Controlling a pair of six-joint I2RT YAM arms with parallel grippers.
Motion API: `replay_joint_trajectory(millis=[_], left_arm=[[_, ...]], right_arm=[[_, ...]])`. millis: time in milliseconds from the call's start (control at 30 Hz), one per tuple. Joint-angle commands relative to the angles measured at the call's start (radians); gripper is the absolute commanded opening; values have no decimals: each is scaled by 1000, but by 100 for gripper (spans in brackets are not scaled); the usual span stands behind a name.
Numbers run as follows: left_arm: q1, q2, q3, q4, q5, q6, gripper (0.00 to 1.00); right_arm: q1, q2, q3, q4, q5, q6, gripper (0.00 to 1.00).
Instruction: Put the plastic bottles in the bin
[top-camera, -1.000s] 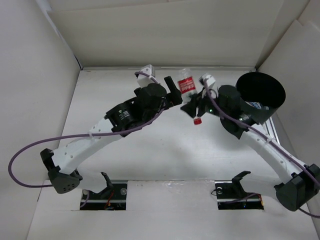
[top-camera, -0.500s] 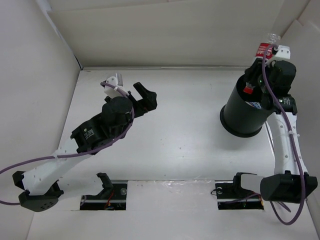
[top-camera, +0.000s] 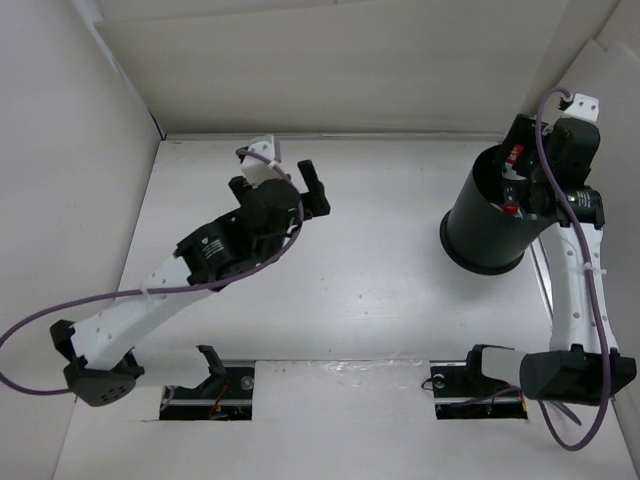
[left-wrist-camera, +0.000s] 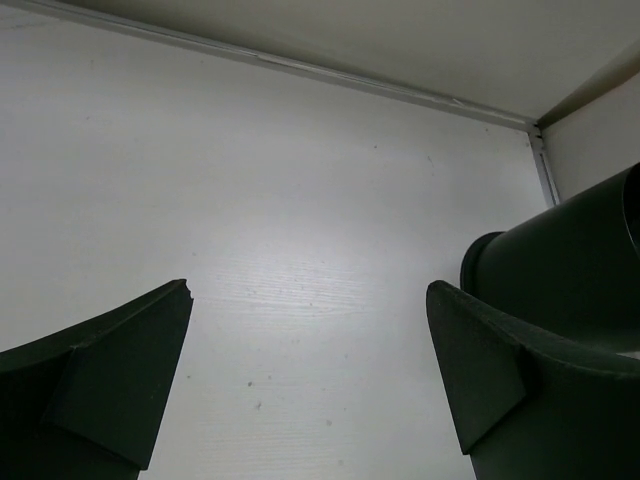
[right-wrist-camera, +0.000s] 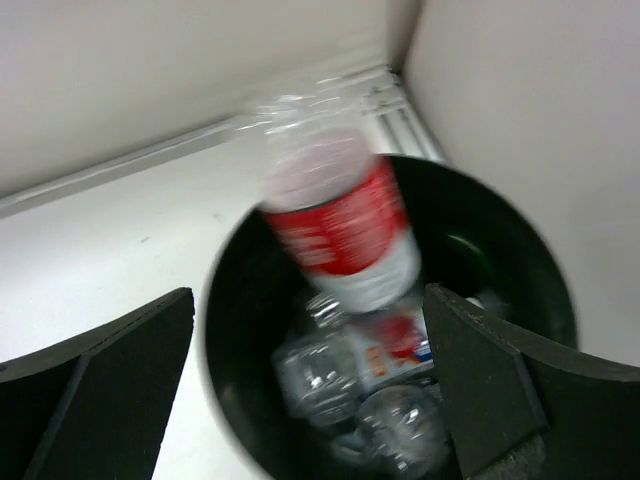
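White table (top-camera: 380, 290), white walls (top-camera: 350, 70), black bin (top-camera: 487, 228)

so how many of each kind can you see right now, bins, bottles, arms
bin: 1
red-labelled bottle, over the bin mouth: 1
other bottles inside the bin: at least 2, too blurred for more
arms: 2
total: at least 6

Bare white tabletop (top-camera: 380, 270) lies open between the left gripper's (left-wrist-camera: 308, 290) spread fingers and the large round black bin (top-camera: 487, 225), set near the pale right-hand wall (top-camera: 600, 50). A blurred red-labelled plastic bottle (right-wrist-camera: 345, 225) and clear bottles (right-wrist-camera: 320, 375) crowd the bin's mouth.
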Motion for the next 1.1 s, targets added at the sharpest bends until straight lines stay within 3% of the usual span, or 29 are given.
replay_joint_trajectory(millis=[0,200,300,467,667,1067], left_arm=[[-1,89,150,-45,-42,38,100],[-1,121,352,-154,-82,112,100],[-10,72,352,-174,-108,140,100],[-19,-119,239,-165,-86,167,100],[-19,-312,147,-216,-62,167,100],[-19,-514,27,-317,3,92,100]], right_arm=[[100,-95,77,-38,-9,-11,100],[306,-223,169,-223,119,-43,100],[368,-295,197,-315,140,-43,100],[379,-450,188,-368,35,-56,100],[379,-493,212,-487,-44,-101,100],[436,-639,117,-520,-61,-101,100]])
